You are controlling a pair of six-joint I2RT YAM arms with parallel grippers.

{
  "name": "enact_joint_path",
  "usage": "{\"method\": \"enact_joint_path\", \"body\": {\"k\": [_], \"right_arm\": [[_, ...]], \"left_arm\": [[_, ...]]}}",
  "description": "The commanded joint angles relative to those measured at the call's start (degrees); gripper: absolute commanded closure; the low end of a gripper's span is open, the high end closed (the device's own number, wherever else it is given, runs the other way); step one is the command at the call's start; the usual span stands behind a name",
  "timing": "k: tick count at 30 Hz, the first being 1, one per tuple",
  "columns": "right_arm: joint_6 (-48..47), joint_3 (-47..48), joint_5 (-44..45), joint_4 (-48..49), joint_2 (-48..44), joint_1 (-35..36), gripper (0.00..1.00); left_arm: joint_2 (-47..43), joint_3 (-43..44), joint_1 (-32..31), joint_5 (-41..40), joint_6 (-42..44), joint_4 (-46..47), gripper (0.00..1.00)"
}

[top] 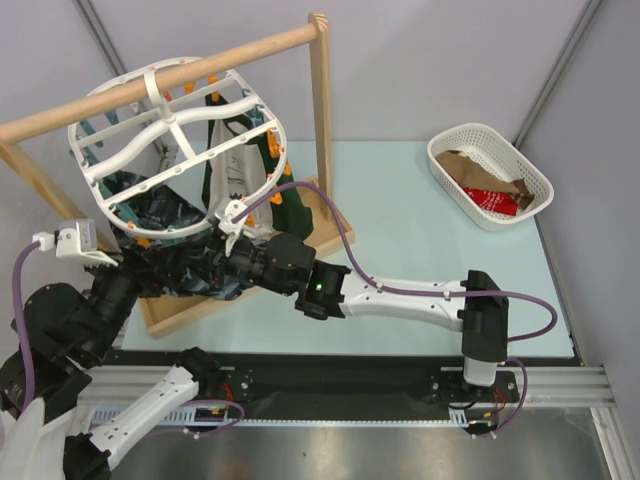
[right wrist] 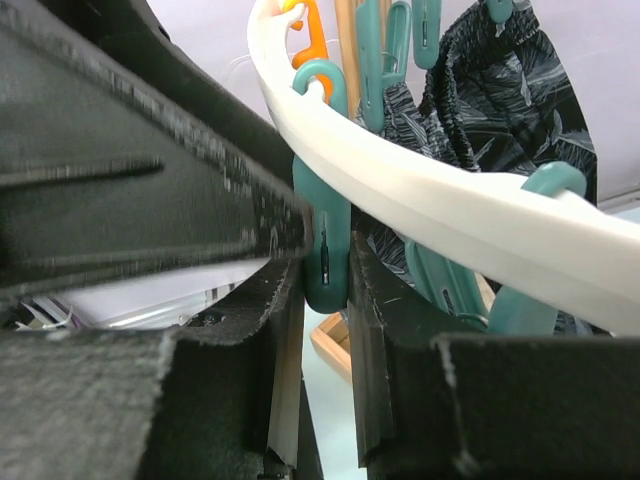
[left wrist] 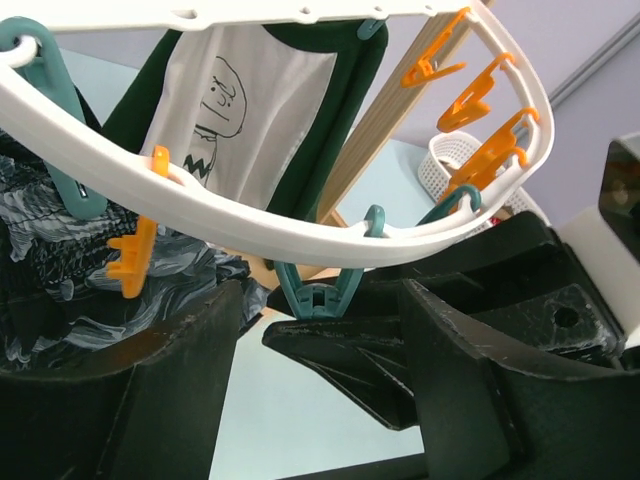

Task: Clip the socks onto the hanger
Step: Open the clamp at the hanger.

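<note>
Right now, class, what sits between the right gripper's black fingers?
A teal plastic clip hanging from the white plastic lattice hanger, pinched by the fingers; the right wrist view shows it.

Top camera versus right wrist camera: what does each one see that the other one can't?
Only the top camera shows the white mesh basket holding a red sock. Only the right wrist camera shows, close up, the right fingers pinching a teal clip. Both show the white hanger and the dark patterned sock hanging from it.
</note>
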Motion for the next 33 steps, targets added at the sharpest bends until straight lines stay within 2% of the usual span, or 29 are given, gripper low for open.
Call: {"method": "enact_joint_path", "body": {"k": [1, 13, 17, 21, 26, 29, 32, 33], "right_arm": [[-0.03, -0.91, 0.79, 2.28, -3.24, -0.09, 1.00], [0.33, -1.96, -0.26, 3.25, -4.12, -0.09, 1.00], [0.76, -1.88, -0.96, 3.25, -3.85, -0.36, 1.00], [1.64, -2.31, -1.41, 3.51, -3.94, -0.71, 1.00], [1.82, -2.05, -1.58, 3.08, -3.85, -0.80, 1.00], [1.91, -2.05, -1.58, 2.81, -3.68, -0.80, 1.00], [1.64, -1.96, -1.49, 2.55, -3.76, -0.45, 1.00], [1.64, -1.79, -1.06, 2.29, -3.85, -0.45, 0.99]], "left_arm": [[0.17, -0.09, 0.12, -1.85, -2.81, 3.18, 0.31], [0.96, -1.76, 0.12, -2.65, -5.54, 6.61, 0.38], [-1.50, -4.75, 0.12, -2.30, -5.36, 11.17, 0.40], [-2.30, -6.60, 0.12, -1.33, -4.75, 14.70, 0.46], [-2.12, -6.69, 0.12, -3.17, -4.40, 13.91, 0.56], [-2.82, -6.95, 0.12, -4.58, -3.87, 13.91, 0.67], [-2.74, -6.95, 0.12, -5.02, -3.52, 13.56, 0.97], [-2.56, -6.86, 0.12, -5.11, -3.35, 13.56, 1.00]]}}
